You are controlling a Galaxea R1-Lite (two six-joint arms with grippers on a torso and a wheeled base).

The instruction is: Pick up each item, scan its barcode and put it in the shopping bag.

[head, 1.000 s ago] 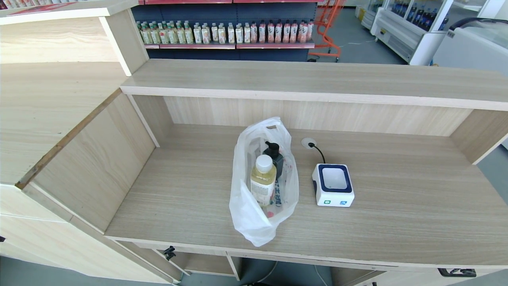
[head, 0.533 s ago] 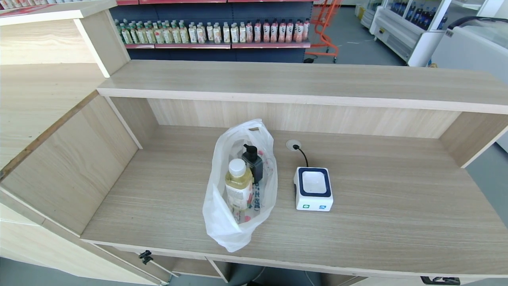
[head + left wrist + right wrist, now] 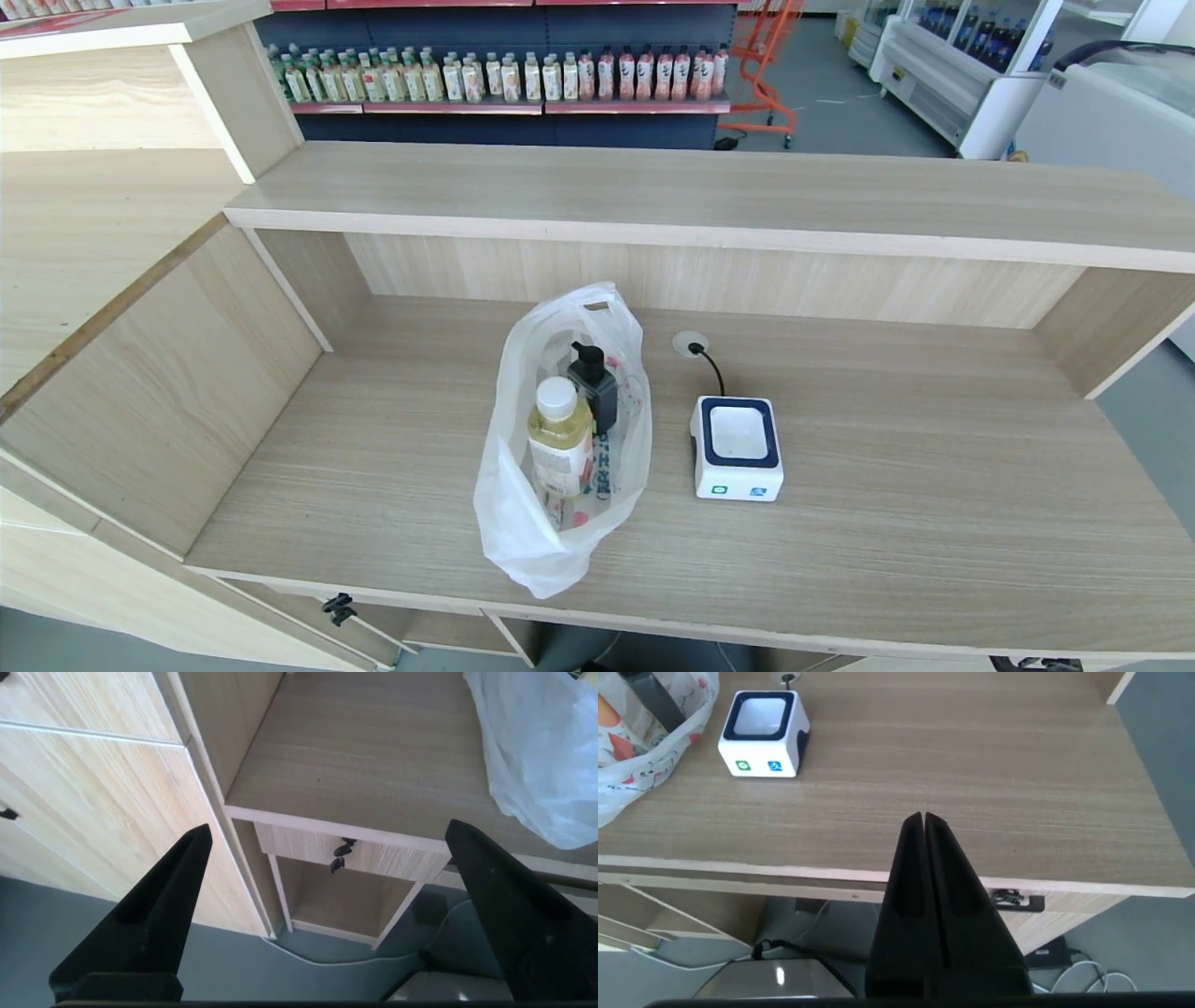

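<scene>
1. Shopping bag [image 3: 523,532]: white plastic, stands open on the desk [image 3: 934,485], near the front edge, left of centre.
2. Contents: 1 bottle [image 3: 560,439] of yellow liquid with a white cap, upright at the front of the bag; 1 black pump bottle [image 3: 595,383] just behind it, touching or nearly so.
3. Scanner [image 3: 738,448]: white box with a dark-framed window facing up, just beside the bag on its right, not touching. Its black cable [image 3: 711,367] runs back to a round port in the desk.
4. Left gripper [image 3: 329,831]: fingers wide apart, holding nothing, low in front of the desk's left front corner.
5. Right gripper [image 3: 923,817]: fingers pressed together, holding nothing, in front of the desk's front edge, right of the scanner.
6. Change vs 1.0 s ago: the whole head view has shifted, so the camera moved. Bag, both bottles and scanner keep the same arrangement. Vs 0.5 s ago: almost no shift.
</scene>
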